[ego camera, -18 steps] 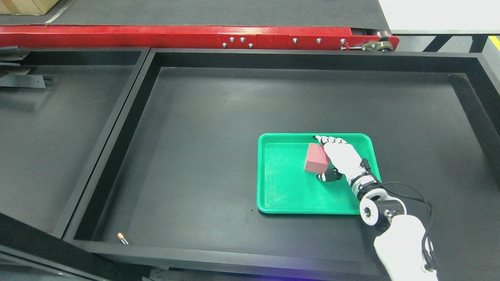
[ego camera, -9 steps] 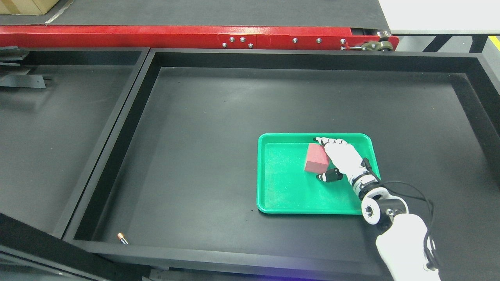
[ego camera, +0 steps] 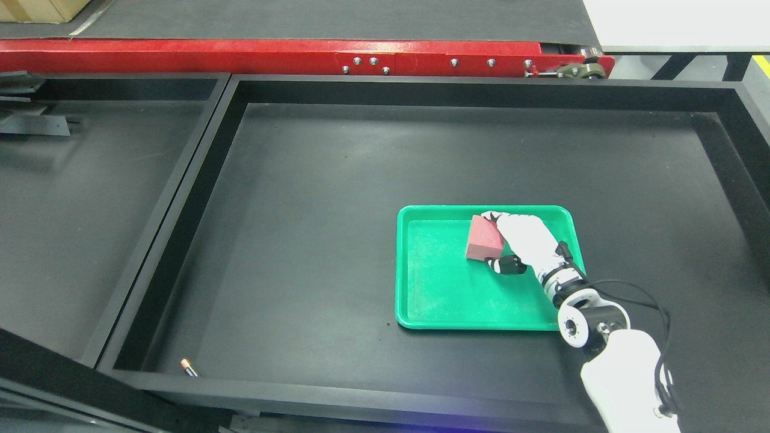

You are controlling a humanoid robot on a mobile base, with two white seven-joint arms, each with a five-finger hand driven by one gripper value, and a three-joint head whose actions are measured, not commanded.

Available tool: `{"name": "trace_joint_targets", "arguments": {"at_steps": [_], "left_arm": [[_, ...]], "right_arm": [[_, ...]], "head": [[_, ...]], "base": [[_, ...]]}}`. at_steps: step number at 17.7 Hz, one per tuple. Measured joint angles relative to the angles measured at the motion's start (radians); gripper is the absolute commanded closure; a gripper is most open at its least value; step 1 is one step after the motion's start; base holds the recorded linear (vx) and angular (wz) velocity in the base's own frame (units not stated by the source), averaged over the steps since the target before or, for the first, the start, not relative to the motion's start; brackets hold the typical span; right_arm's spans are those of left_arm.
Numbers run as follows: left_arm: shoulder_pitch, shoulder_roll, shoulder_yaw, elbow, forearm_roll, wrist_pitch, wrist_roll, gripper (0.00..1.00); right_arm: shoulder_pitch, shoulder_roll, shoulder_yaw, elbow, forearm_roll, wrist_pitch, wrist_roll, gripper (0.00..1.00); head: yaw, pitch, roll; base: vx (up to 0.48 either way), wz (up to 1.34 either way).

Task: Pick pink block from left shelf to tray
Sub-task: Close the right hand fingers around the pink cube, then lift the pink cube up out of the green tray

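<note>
Pink block [ego camera: 483, 238] is pinched between thumb and fingers of right hand [ego camera: 522, 239], over green tray [ego camera: 433, 300]. Block should be lowered flat before fingers are spread.

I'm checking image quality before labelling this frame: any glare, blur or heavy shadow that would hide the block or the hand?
Head view: sharp and evenly lit; the pink block and right hand read clearly on the green tray. Mild glare on the red rail, a blown-out white patch at the top right, a faint blue glow at the bottom edge. Shadows are soft.
</note>
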Motion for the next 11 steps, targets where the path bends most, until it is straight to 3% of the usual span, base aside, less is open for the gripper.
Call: {"name": "trace_joint_targets", "arguments": {"at_steps": [11], "left_arm": [[0.000, 0.000, 0.000, 0.000, 0.000, 0.000, 0.000, 0.00]], "right_arm": [[0.078, -0.002, -0.106, -0.084, -0.128, -0.278, -0.243, 0.96]], "head": [[0.0000, 0.000, 0.000]], "base": [[-0.001, 0.00]]}}
